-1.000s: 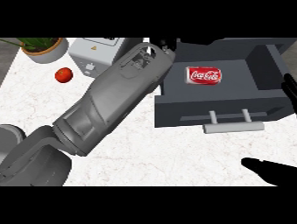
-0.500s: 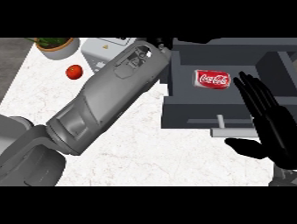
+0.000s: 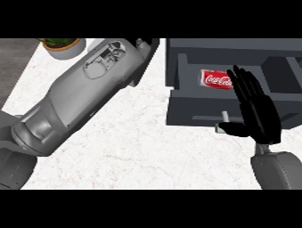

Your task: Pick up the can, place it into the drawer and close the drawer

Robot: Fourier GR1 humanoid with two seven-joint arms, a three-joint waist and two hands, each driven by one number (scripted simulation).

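A red can (image 3: 215,79) lies on its side inside the open dark grey drawer (image 3: 193,109) at the upper right. My right hand (image 3: 255,109) is open, its straight fingers pointing away from me over the drawer's front and partly covering the can's right end. Its thumb sits beside the drawer's pale handle (image 3: 223,120). My left forearm (image 3: 87,95) stretches diagonally toward the upper middle; the left hand itself is cut off by the view's top.
A potted plant (image 3: 62,46) stands at the upper left on the white marble counter (image 3: 133,147). The counter's left edge runs down past the forearm, with dark floor beyond it.
My right hand has moved left and up, from beside the drawer's right end to over its front face. The view has barely shifted, so the drawer still sits at the upper right.
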